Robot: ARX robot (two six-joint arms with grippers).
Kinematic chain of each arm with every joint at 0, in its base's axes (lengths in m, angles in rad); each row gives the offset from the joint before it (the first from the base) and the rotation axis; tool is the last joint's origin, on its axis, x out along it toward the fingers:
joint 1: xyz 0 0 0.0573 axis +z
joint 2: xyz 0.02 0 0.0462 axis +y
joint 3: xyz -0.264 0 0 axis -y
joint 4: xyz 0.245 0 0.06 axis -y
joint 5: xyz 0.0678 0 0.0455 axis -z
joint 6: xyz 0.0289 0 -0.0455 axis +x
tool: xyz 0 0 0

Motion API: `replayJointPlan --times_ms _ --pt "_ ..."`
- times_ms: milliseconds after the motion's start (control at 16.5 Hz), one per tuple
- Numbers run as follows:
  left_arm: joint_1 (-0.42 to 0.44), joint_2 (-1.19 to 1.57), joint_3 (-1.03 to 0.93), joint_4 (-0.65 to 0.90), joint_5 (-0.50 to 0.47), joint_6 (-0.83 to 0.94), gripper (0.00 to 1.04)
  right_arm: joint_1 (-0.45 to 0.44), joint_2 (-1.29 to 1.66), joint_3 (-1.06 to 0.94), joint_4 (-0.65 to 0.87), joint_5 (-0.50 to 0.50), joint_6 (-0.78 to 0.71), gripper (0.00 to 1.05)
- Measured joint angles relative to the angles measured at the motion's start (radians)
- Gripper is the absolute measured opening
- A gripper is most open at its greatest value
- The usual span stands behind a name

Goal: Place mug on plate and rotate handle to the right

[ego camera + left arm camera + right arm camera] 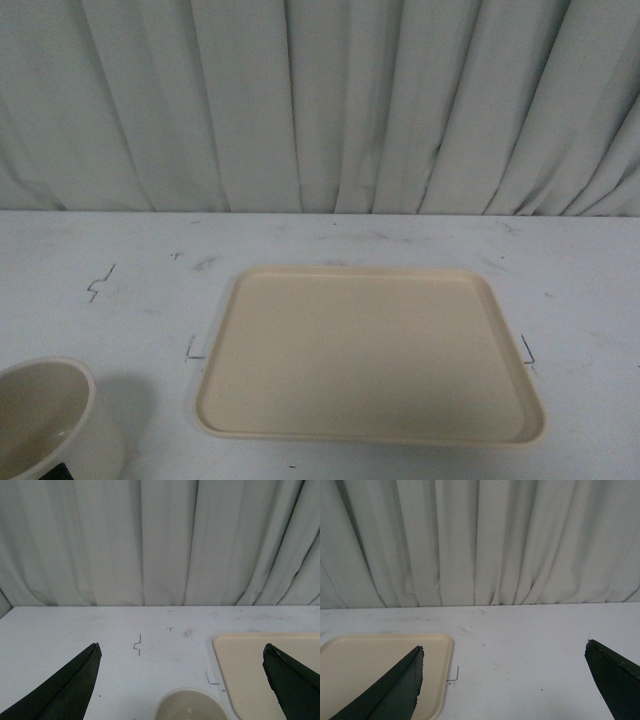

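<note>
The white mug (45, 420) stands upright on the table at the bottom left of the front view, cut off by the frame; a bit of black shows at its lower edge. Its rim also shows in the left wrist view (189, 705). The handle cannot be made out. The beige plate (370, 350) lies flat and empty at the table's centre, right of the mug, and shows in both wrist views (270, 675) (365, 670). My left gripper (182, 652) is open above the table, the mug's rim below its fingers. My right gripper (504, 652) is open above bare table right of the plate.
The white table (120, 260) has small black pen marks near the plate's corners (193, 350) (528, 350). A pale pleated curtain (320, 100) hangs along the table's far edge.
</note>
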Motion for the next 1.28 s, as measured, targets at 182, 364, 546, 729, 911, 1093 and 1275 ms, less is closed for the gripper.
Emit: replayJointPlan --times_ms 182,364,546,729,911,1093,1275 --pt "0.000 0.000 0.000 0.000 0.000 0.000 0.98 0.000 0.000 0.000 0.000 0.000 0.000 0.98" --pt "0.000 0.000 0.000 0.000 0.000 0.000 0.98 0.000 0.000 0.000 0.000 0.000 0.000 0.98" --pt "0.000 0.000 0.000 0.000 0.000 0.000 0.98 0.000 0.000 0.000 0.000 0.000 0.000 0.98" --pt "0.000 0.000 0.000 0.000 0.000 0.000 0.98 0.000 0.000 0.000 0.000 0.000 0.000 0.98" --pt "-0.047 0.261 0.163 -0.304 -0.197 -0.038 0.98 0.000 0.000 0.000 0.000 -0.001 0.002 0.98" --pt "-0.021 0.354 0.198 -0.299 -0.208 -0.046 0.98 0.000 0.000 0.000 0.001 0.000 0.002 0.98" --pt "0.001 0.621 0.268 -0.209 -0.131 -0.063 0.98 0.000 0.000 0.000 0.001 0.000 0.002 0.98"
